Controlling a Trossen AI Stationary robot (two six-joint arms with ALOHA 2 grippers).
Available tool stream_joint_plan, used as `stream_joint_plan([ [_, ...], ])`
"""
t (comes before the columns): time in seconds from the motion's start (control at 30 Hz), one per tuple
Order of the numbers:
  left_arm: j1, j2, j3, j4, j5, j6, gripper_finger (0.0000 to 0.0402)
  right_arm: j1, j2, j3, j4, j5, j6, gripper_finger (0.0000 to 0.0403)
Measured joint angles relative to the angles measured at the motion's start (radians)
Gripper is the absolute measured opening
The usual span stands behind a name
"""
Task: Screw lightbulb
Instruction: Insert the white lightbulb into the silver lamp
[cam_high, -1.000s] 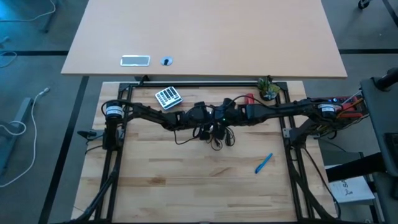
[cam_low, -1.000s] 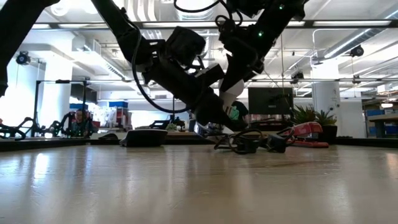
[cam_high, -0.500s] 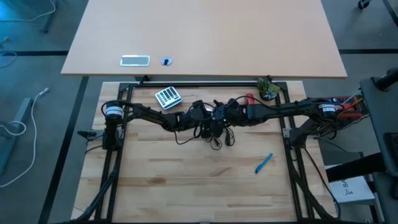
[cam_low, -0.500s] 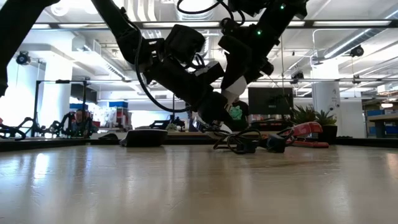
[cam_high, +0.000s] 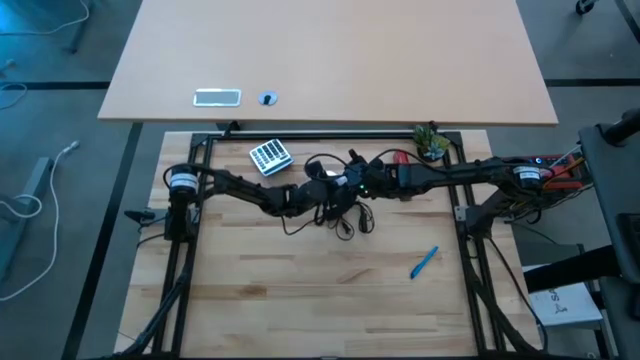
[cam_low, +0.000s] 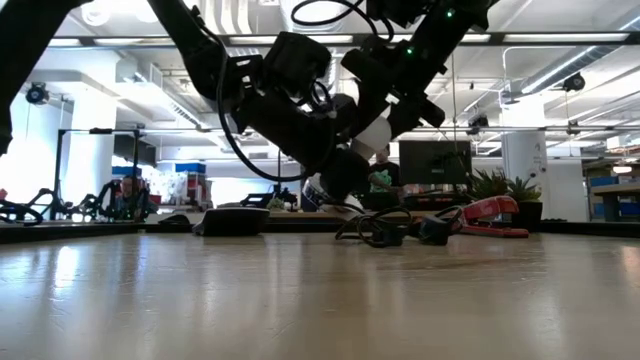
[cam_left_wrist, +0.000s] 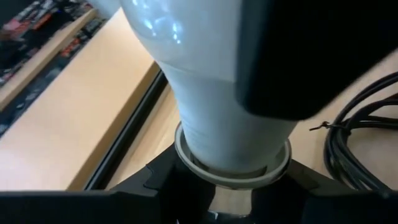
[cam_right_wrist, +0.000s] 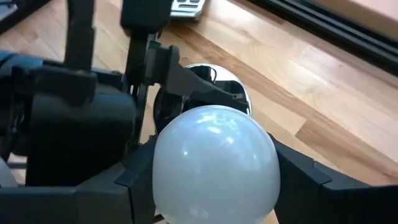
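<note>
Lightbulb (cam_right_wrist: 214, 163) sits in socket (cam_left_wrist: 231, 167) — seemingly gripped by both arms.

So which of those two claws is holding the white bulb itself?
The right gripper: its fingers sit either side of the lightbulb globe. The left gripper instead holds the silver socket at the bulb's neck.

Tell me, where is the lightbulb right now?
The lightbulb is up off the table near its middle, held in the right gripper, with its narrow end in the socket that the left gripper holds.
</note>
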Motion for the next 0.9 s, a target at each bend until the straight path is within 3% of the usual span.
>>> stream_joint_plan([
  [0.07, -0.008, 0.0, 0.0, 0.001, -0.037, 0.002, 0.0157, -0.004, 0.0, 0.001, 0.005, -0.009, 0.008, 0.0225],
  [0.2, -0.006, 0.0, 0.001, 0.002, -0.009, -0.003, 0.0157, -0.004, -0.001, 0.006, 0.012, -0.008, -0.02, 0.0232],
  [0.4, 0.0, 0.0, 0.003, 0.012, 0.035, -0.024, 0.0157, -0.005, -0.008, 0.063, -0.097, -0.002, -0.079, 0.0298],
  [0.53, 0.017, -0.001, 0.003, 0.013, 0.126, -0.079, 0.0157, -0.005, -0.012, 0.085, -0.133, 0.007, -0.129, 0.0323],
  [0.9, 0.051, -0.006, 0.01, 0.032, 0.328, -0.182, 0.0157, 0.004, -0.074, 0.098, -0.176, -0.016, -0.208, 0.0303],
])
